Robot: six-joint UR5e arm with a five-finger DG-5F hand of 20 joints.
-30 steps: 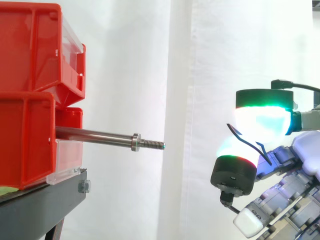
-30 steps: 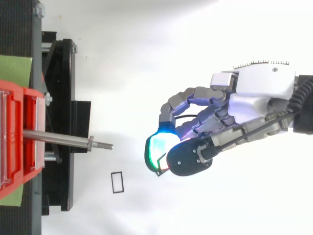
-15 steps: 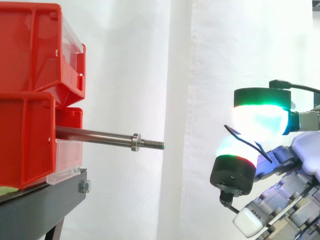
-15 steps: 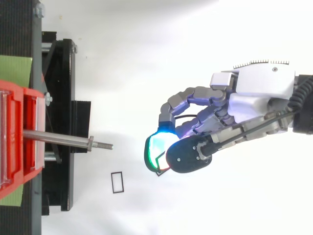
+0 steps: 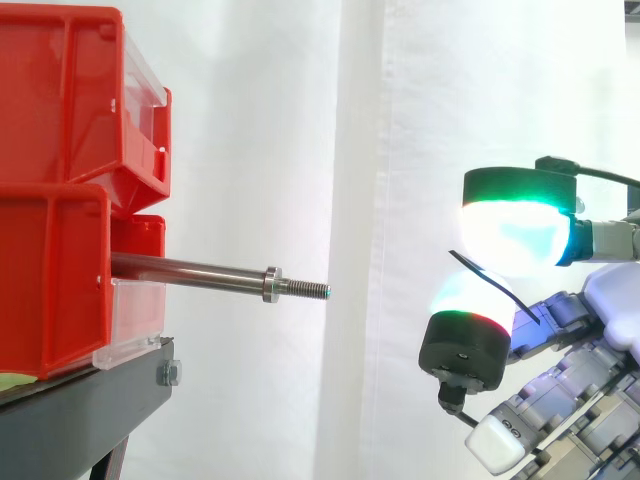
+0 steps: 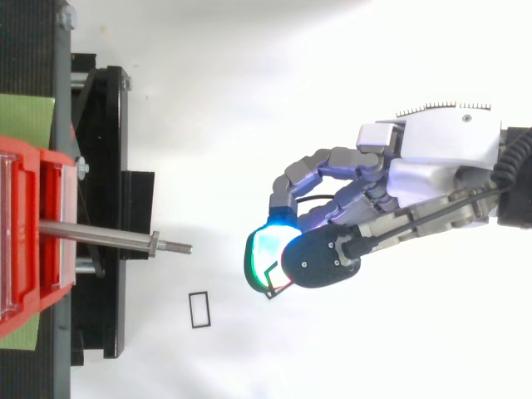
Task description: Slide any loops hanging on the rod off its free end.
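The robot hand (image 6: 416,179) has its glowing pads (image 5: 515,235) pressed together on a thin black loop (image 5: 485,275), pinched between thumb and finger and hanging free in the air.

In the side view, the long steel rod (image 5: 190,270) lies at 9 o'clock from the hand and well apart from it. Its long axis runs 9-to-3, and its threaded free end (image 5: 308,290) points at the hand. The rod's other end is fixed among the stacked red plastic bins (image 5: 50,280) on the black stand (image 6: 108,166). The shaft looks bare.

In the top view, a second small black rectangular loop (image 6: 191,309) lies flat on the white surface, at 6 o'clock from the rod tip and 8 o'clock from the pads. The task looks not yet done, since nothing hangs on the rod.
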